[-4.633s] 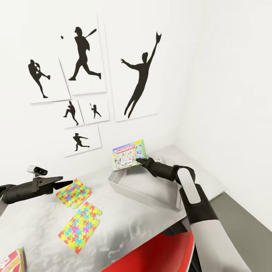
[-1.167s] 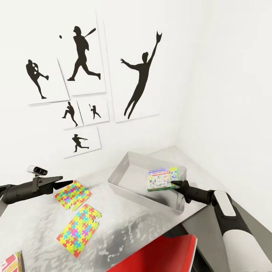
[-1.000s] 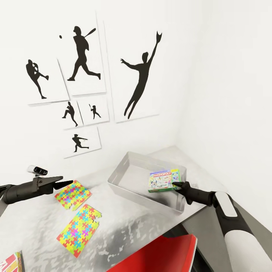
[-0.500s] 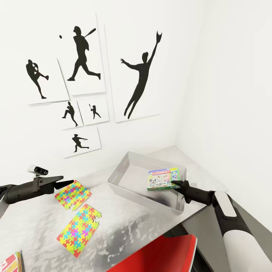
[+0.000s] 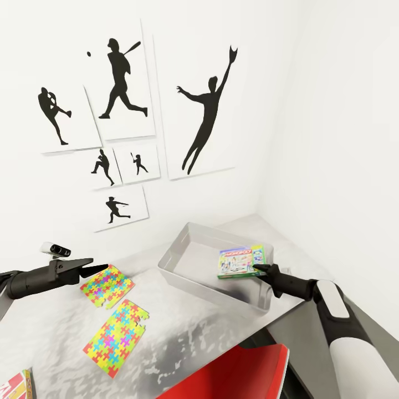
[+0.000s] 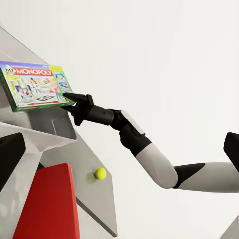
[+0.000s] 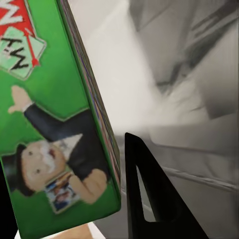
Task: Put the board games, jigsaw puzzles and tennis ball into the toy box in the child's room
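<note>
Item: toy box (image 5: 183,271), grey tub on pale table (image 5: 55,332), taken as landmark. Step in hand: dropping a board game into it. Right gripper (image 5: 258,270) pinches corner of green-and-white Monopoly box (image 5: 241,262), held flat over the tub's right half, just above the rim and not yet resting inside; in the right wrist view one finger (image 7: 149,199) lies tight against the box edge (image 7: 74,114). Left gripper (image 5: 98,269) hangs left of tub, w/ tips just over the nearer jigsaw puzzle (image 5: 107,284); carries nothing, but whether jaws are parted or closed can't be told. Second puzzle (image 5: 116,333) nearer the robot; another game box corner (image 5: 16,385) well left at table edge. Tennis ball (image 6: 100,173) off the table, low down beside the red chair. Next calls for, prob.: lower slightly, let go, pull back right w/o clipping the rim. Room: tub interior looks bare, plenty of space; wall corner close behind and right of tub, red chair (image 5: 238,374) below front edge.
</note>
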You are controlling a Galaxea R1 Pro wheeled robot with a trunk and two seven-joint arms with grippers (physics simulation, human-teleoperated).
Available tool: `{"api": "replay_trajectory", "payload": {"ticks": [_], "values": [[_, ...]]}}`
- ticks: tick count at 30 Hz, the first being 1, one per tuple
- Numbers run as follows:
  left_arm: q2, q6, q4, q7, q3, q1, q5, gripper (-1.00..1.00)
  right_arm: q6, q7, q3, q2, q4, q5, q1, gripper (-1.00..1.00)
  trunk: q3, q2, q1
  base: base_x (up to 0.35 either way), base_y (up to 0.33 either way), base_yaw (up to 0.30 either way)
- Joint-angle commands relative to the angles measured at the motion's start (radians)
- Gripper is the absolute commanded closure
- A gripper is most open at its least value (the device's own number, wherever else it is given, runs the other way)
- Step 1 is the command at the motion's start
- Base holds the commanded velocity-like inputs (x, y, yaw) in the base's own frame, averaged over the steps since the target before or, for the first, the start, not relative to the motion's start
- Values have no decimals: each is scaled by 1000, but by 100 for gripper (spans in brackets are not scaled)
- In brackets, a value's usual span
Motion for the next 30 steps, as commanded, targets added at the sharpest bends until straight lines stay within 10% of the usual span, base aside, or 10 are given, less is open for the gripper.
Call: {"api": "replay_trajectory", "payload": {"ticks": [1, 15, 16, 30], "values": [[0, 11, 0, -4, -1, -1, 0, -100, 5, -6, -2, 0, -6, -6, -1, 100, -2, -2, 1, 0, 0, 0], [0, 11, 0, -4, 1, -1, 1, -100, 2, -10, -2, -1, -35, -7, -1, 100, -2, -2, 1, 0, 0, 0], [0, 11, 0, -4, 1, -1, 1, -100, 2, -10, -2, -1, -36, -6, -1, -100, -2, -2, 1, 0, 0, 0], [0, 11, 0, -4, 1, -1, 0, -100, 1, -11, -1, -4, -35, -6, -1, -100, -2, -2, 1, 0, 0, 0]]}}
